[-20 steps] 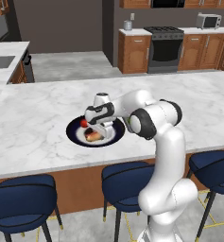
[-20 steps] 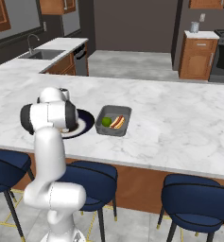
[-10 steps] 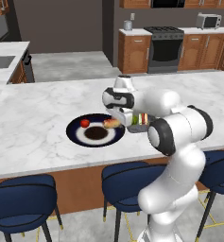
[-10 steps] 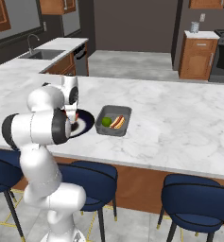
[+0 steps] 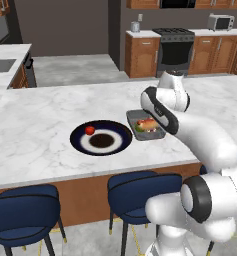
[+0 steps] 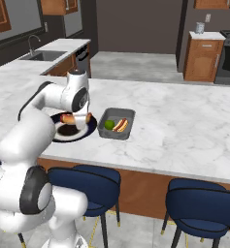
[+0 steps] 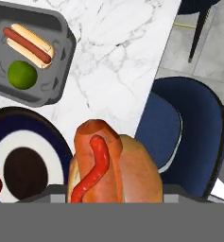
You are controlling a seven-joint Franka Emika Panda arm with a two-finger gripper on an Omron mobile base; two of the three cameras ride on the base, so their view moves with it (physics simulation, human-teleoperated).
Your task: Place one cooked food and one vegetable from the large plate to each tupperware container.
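The pincer (image 6: 76, 122) is clenched on a hot dog (image 6: 75, 117), which has come up off the large plate (image 6: 90, 126) in the last moment and now hangs in the air above the plate's near side, the arm having swung round from crouching over the dish. From the hand's own eye the hot dog (image 7: 111, 165) fills the foreground, with the tabletop (image 7: 118, 61) edge and a blue stool (image 7: 189, 137) beneath. Left on the plate (image 5: 80, 136) is a small red vegetable, likely a tomato (image 5: 89, 130). Just beside the plate, the grey tupperware container (image 6: 127, 115) already holds a hot dog and a green round vegetable (image 7: 22, 74). So this lifted one, I'd judge, belongs in another container, which I cannot spot from here.
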